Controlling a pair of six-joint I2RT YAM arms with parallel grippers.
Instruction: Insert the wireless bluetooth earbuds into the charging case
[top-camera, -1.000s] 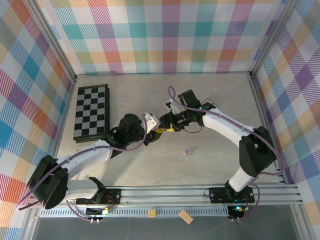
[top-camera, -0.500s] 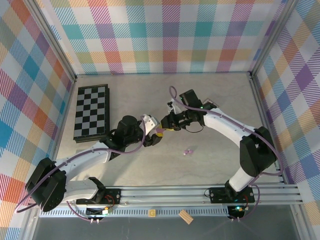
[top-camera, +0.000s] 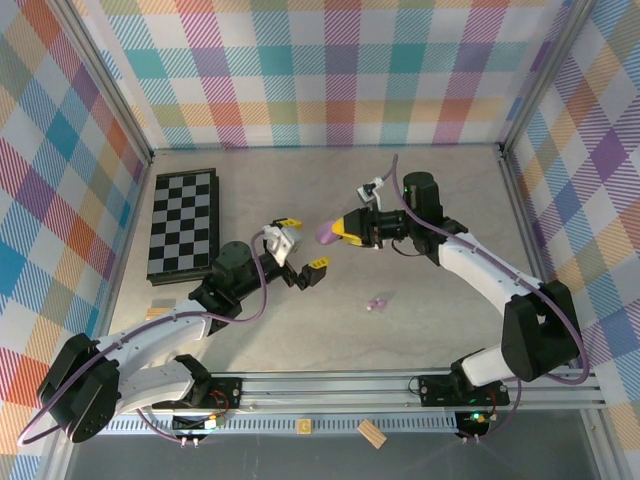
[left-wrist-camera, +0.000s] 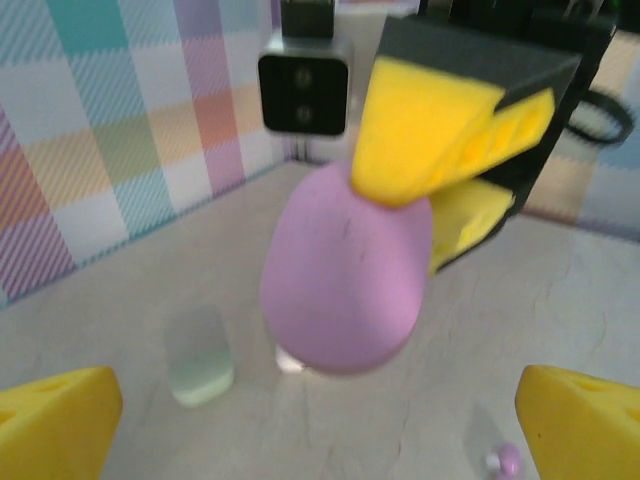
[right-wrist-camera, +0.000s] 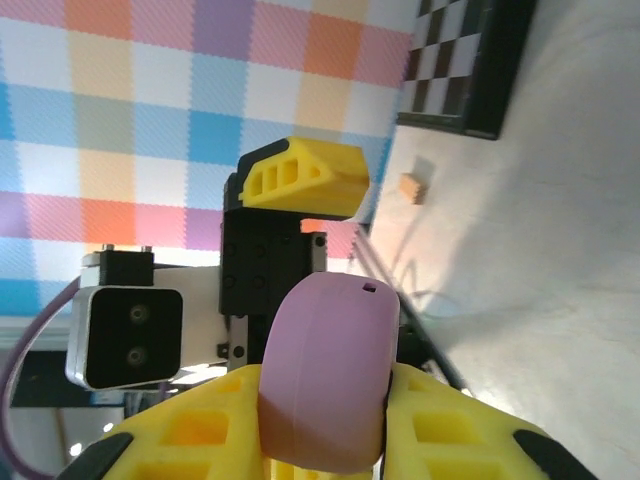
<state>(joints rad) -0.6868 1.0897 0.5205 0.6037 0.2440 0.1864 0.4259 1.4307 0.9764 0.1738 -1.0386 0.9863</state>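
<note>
Change: a second ago both grippers met mid-table around the lilac charging case. Now the left gripper has let go and backed off. The right gripper alone carries the case, raised off the table.
Meaning: the handover looks done. The case seems shut, so by my reading no earbud can go in yet.
Left fingers: spread wide, empty, with the case ahead of them and untouched.
Right fingers: clamped on one end of the case, one on each side.
Earbuds: two lilac earbuds lie close together, loose on the table, nearer the arm bases than the case and apart from both grippers.
</note>
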